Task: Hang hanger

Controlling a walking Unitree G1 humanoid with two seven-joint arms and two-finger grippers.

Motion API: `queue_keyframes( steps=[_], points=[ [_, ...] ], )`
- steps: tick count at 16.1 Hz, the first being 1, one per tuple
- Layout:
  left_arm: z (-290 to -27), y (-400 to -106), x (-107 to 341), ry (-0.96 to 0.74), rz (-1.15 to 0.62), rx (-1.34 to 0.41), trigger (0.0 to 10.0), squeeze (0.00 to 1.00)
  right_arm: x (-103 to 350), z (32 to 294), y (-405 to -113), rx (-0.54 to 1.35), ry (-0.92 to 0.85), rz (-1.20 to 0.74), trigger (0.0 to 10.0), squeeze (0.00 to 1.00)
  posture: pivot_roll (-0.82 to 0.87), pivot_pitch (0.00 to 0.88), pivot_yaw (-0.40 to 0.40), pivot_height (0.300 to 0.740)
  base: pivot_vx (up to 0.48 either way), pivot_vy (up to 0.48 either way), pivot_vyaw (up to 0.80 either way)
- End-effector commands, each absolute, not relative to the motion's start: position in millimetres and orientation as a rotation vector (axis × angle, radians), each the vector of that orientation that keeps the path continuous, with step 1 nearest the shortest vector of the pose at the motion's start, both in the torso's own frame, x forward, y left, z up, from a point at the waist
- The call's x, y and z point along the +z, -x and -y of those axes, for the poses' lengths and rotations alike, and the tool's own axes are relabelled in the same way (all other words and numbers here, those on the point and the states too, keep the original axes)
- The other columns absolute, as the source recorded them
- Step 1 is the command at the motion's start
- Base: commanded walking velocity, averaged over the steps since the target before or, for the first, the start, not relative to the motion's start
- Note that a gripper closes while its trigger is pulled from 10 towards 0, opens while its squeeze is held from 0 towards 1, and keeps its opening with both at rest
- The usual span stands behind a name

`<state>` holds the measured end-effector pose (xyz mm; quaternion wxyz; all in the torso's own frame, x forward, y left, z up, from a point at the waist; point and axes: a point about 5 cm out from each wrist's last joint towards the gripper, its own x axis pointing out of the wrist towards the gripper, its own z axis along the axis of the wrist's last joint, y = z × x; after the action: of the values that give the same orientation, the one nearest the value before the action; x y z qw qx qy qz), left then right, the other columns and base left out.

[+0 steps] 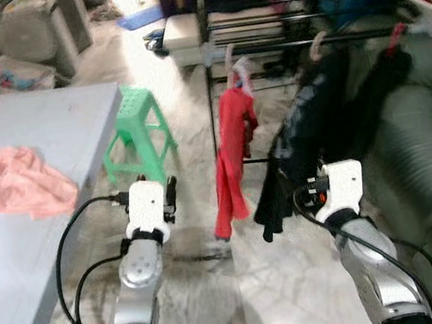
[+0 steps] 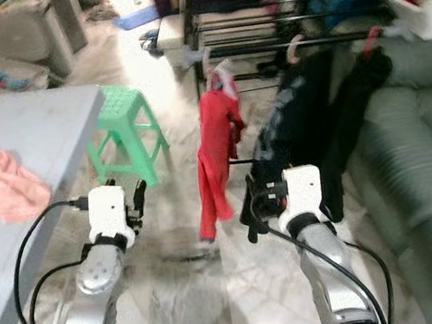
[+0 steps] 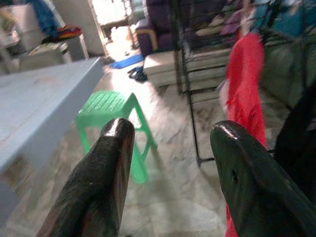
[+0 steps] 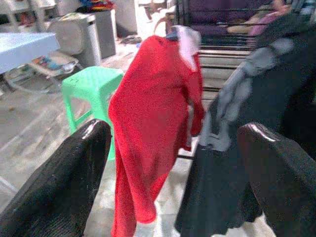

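Mostly the head views are soft with blur, so the far end of the room stays hard to read: the upper tiers of the black drying rack (image 1: 257, 7) carry folded or draped clothes that cannot be told apart. The task's hanger (image 1: 231, 65) sits on the rack's front rail, pale and pinkish, and a red garment (image 1: 231, 155) droops from it toward the marble floor (image 1: 212, 294); the hanger's shoulders are covered by the cloth, so only its hook is plain. Just beside the red garment, along the same rail, hang dark clothes (image 1: 311, 139) on two more hooks, and what kind of clothes they are cannot be told. Past those, a grey-green sofa (image 1: 427, 145) is cut off by the frame edge.

On the other side of the rack stands a green plastic stool (image 1: 134, 138), and beyond the stool a grey table (image 1: 26, 159) with a pink cloth (image 1: 15, 190) bunched on it.

The left gripper (image 3: 170, 163) hangs in the air between the stool and the red garment, fingers spread with nothing between them. The right gripper (image 4: 173, 168) hovers near the dark clothes, facing the red garment, its fingers parted wide and bare. Both are apart from the hanger, perhaps well short of it.
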<state>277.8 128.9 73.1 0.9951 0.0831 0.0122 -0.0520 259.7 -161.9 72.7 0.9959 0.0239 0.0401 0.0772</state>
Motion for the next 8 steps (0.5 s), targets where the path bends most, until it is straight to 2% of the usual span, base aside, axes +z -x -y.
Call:
queue_keyframes(
  steps=[1, 3, 8],
  points=[
    [-128.8, -278.1, 70.7, -0.164, -0.042, -0.106, 10.0, 0.0, 78.4, 165.8, -263.2, 0.146, -0.046, -0.057, 10.0, 0.0, -0.04, 0.0, 0.017, 0.74, 0.0, -0.24, 0.51],
    [-126.8, -277.2, 69.5, -0.16, -0.047, -0.113, 10.0, 0.0, 78.5, 170.8, -263.9, 0.132, -0.044, -0.058, 10.0, 0.0, -0.05, 0.0, 0.015, 0.74, 0.0, -0.24, 0.44],
    [-125.1, -276.8, 67.1, -0.153, -0.055, -0.117, 10.0, 0.0, 80.0, 172.4, -265.0, 0.137, -0.037, -0.061, 10.0, 0.0, -0.05, 0.0, 0.007, 0.74, 0.0, -0.244, 0.0]
  ],
)
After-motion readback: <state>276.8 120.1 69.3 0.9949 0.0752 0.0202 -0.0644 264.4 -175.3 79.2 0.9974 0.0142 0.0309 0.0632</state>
